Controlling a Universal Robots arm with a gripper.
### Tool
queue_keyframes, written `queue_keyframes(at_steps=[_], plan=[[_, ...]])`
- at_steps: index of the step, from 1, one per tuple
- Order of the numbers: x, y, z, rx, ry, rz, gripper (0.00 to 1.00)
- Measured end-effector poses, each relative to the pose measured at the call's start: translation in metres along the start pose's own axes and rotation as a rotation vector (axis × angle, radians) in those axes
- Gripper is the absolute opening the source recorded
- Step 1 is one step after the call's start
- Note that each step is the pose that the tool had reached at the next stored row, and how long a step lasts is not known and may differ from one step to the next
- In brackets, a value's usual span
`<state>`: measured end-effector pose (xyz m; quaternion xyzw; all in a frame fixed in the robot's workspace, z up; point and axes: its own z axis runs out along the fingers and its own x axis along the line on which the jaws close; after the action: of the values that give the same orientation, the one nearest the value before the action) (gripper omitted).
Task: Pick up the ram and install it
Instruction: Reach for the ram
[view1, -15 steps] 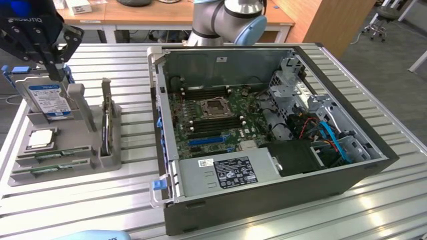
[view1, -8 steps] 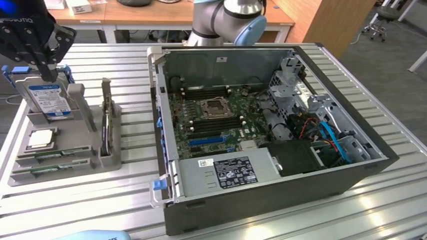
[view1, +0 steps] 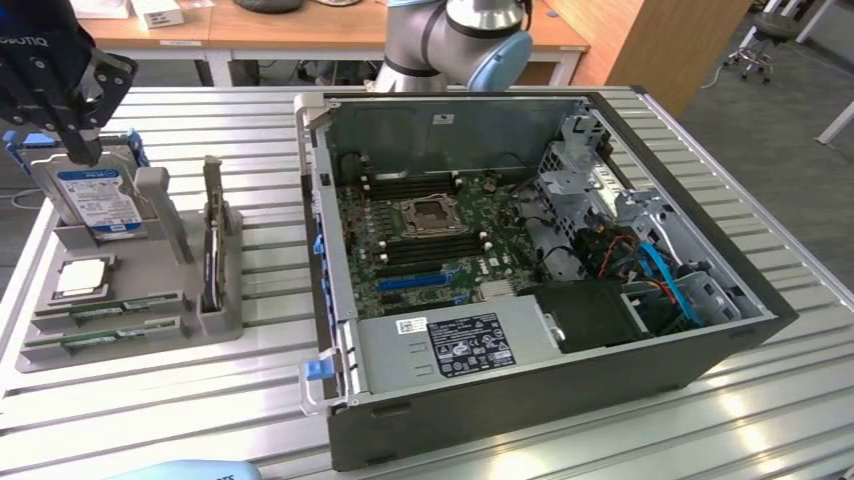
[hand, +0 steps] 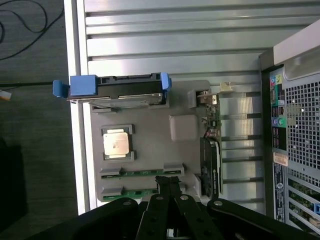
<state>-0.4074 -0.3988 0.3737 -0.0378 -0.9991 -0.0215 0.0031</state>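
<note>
Early days for this job. Nothing picked up, nothing put in yet.

On the bench, a big open computer case, toward the exterior view's right. Inside, a green main board with long black slots beside the square socket in the middle. No green stick standing in any of them, as far as can be seen, so no install done.

On the exterior view's left, apart from the case, a gray tray. At its far end, a hard drive standing up in a blue frame. Closer in, a square silver chip. Nearest of all, two thin green sticks lying in their own grooves, one just beside the other: the ram and its look-alike. Hard to tell the right one from the twin. Both resting in the tray, untouched.

Jaws pressed together, holding nothing. Up high over the far end of the tray, just above the hard drive. Ram lower down and nearer, not between the jaws, not touching them. In the wrist view, jaws pointing down at the tray, tips showing over one end of the ram grooves, yet with open air in between, judging by the exterior view.
</note>
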Motion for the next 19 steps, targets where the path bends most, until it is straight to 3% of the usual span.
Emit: queue_keyframes(at_steps=[19], plan=[[0.0079,-0.0006,0.0005,0.0001,0.0014,0.0,0.1]])
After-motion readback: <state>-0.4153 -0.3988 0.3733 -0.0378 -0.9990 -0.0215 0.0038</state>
